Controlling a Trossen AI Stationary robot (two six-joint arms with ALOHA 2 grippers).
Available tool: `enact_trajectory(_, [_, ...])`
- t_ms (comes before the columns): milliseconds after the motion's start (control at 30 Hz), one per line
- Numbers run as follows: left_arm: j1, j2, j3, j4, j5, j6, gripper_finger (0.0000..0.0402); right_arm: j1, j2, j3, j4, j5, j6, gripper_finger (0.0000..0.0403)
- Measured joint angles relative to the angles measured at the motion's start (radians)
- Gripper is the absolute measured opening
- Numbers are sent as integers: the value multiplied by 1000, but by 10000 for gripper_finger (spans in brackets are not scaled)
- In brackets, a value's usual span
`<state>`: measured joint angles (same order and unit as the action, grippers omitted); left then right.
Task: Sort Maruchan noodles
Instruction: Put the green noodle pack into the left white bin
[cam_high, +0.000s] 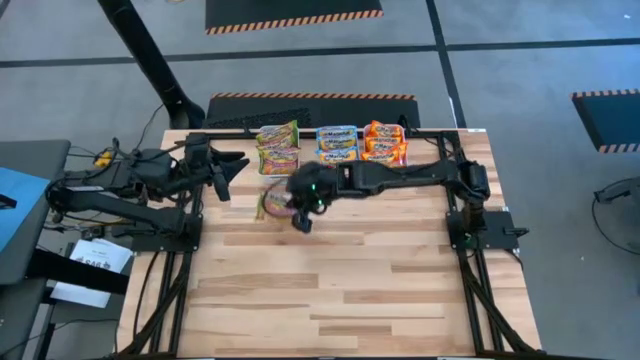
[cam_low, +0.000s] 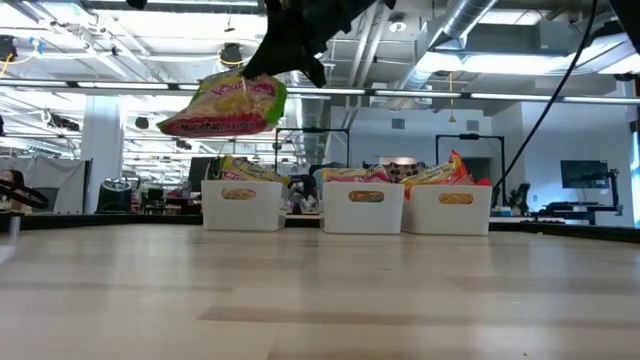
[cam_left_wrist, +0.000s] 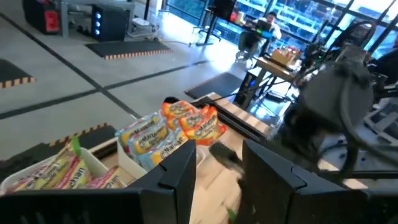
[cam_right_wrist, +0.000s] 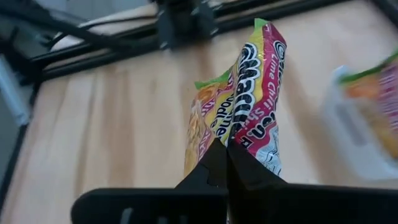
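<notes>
My right tool (cam_right_wrist: 227, 158) pinches a green-edged noodle pkt (cam_low: 222, 105) by one end, aloft over tabletop centre, short of the far-edge bins. Carry level to green bin (cam_low: 241, 204), clear its rim before release. Left tool (cam_high: 222, 175), half spread, waits near far-left corner.

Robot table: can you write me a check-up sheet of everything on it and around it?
Surface: wooden table, mostly bare planks.
Job's things: green-edged Maruchan packet held up in the air; three white bins along the far edge hold green, blue and orange packets.
Clutter: nothing seen.
Grippers: right gripper shut on the green-edged Maruchan packet, near the green bin; left gripper open, empty, waiting at the table's left side.
Cables: black cables beside the left arm.
Surroundings: grey floor with striped mats; a person at a desk far behind.
</notes>
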<state>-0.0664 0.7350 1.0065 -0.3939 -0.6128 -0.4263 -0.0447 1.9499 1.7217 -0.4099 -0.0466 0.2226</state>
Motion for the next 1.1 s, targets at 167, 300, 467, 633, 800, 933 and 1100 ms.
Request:
enact_trajectory(167, [2,-10,0,-63,25,-11,117,-71,0,34,-3,9,-50,3])
enact_trajectory(300, [2,-8,0,-150,73,-20,117,-130,0,57,-3,9,-106,3])
enact_trajectory(467, [2,19,0,-245,118,-106,117,-198,0,70,-2,8,-182,3])
enact_trajectory(633, [20,89,0,-240,124,-110,117,-254,0,84,-1,-8,-289,3])
enact_trajectory(800, [116,185,0,-239,120,-67,117,-290,0,91,39,-45,-364,3])
enact_trajectory(933, [213,247,0,-237,198,4,117,-313,0,91,61,-62,-405,3])
enact_trajectory(1100, [321,294,0,-236,275,64,117,-327,21,93,87,-88,-441,3])
